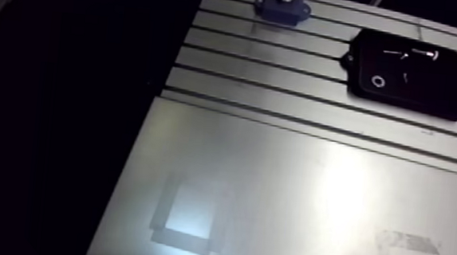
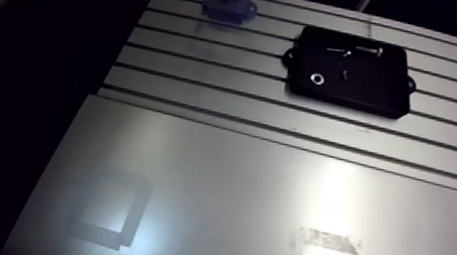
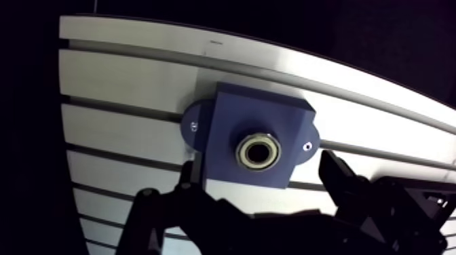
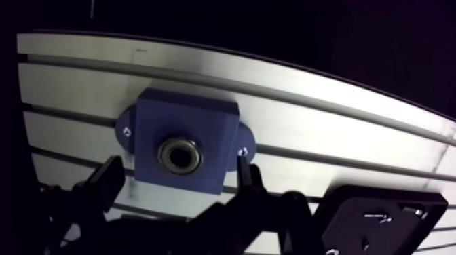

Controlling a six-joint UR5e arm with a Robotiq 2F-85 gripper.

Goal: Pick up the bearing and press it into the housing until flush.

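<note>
Bearing [image 3: 242, 152] sits in the bore of the housing [image 3: 227, 122], which is fixed on the table [image 3: 122, 81]; whether it is flush cannot be judged. In the wrist view the bearing lies directly ahead of the gripper [image 3: 256, 171], its bore axis in line with the approach. The fingers are spread and empty, one at each side of the housing's near edge. Judged next: a straight push along that axis.
</note>
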